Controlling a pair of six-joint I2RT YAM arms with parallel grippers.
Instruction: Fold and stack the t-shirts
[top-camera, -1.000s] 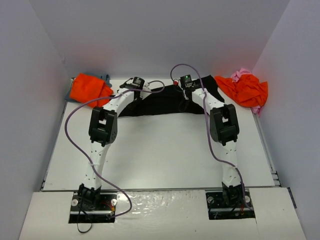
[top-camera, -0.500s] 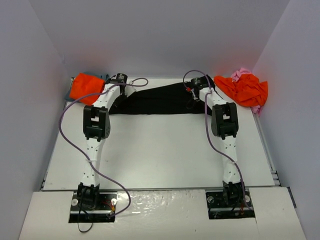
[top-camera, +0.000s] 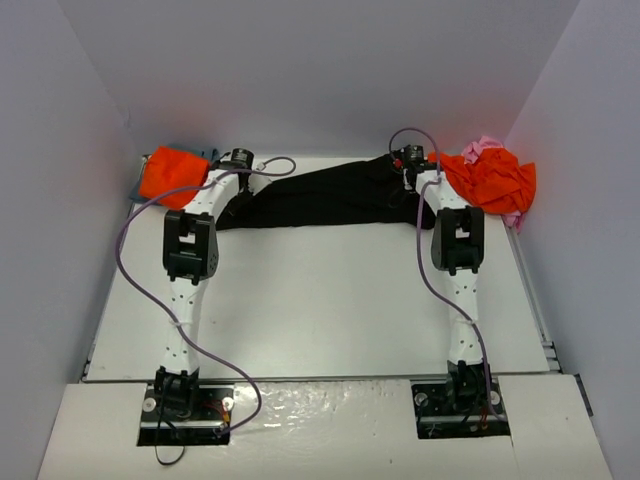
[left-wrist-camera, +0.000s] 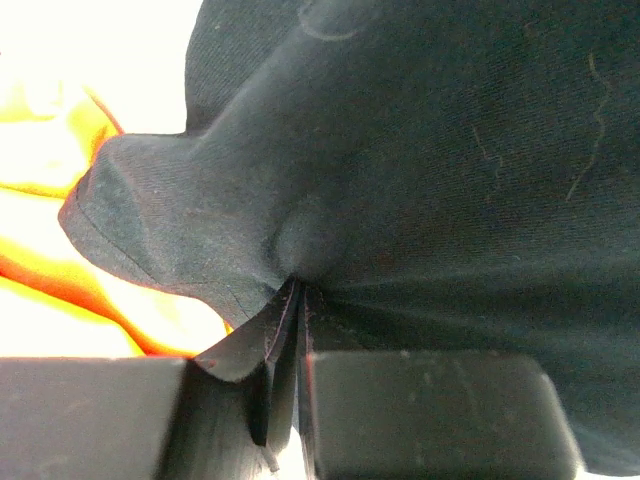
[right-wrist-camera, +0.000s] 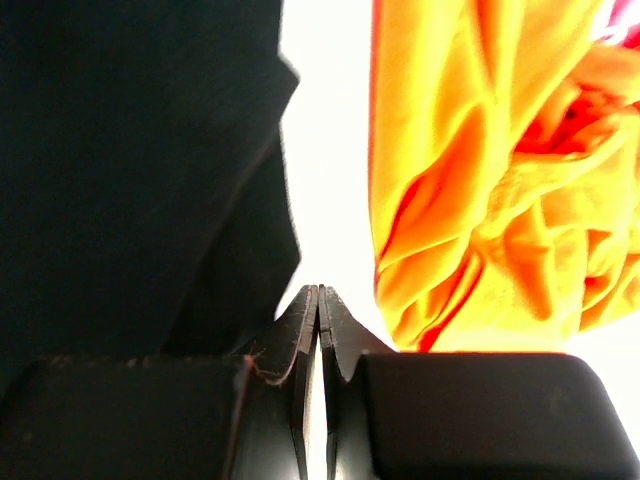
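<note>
Black t-shirt (top-camera: 320, 198): stretched wide, 12 o'clock, left end in my fingers (left-wrist-camera: 420, 410). Orange t-shirt (top-camera: 172, 175): folded, 10 o'clock. Second orange t-shirt (top-camera: 495, 180): 2 o'clock, over pink t-shirt (top-camera: 483, 147).

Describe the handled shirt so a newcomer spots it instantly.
On the table, look along the far edge between the left orange pile and the right orange pile. The black shirt stretches there from left gripper to right gripper. It is the only black cloth.
</note>
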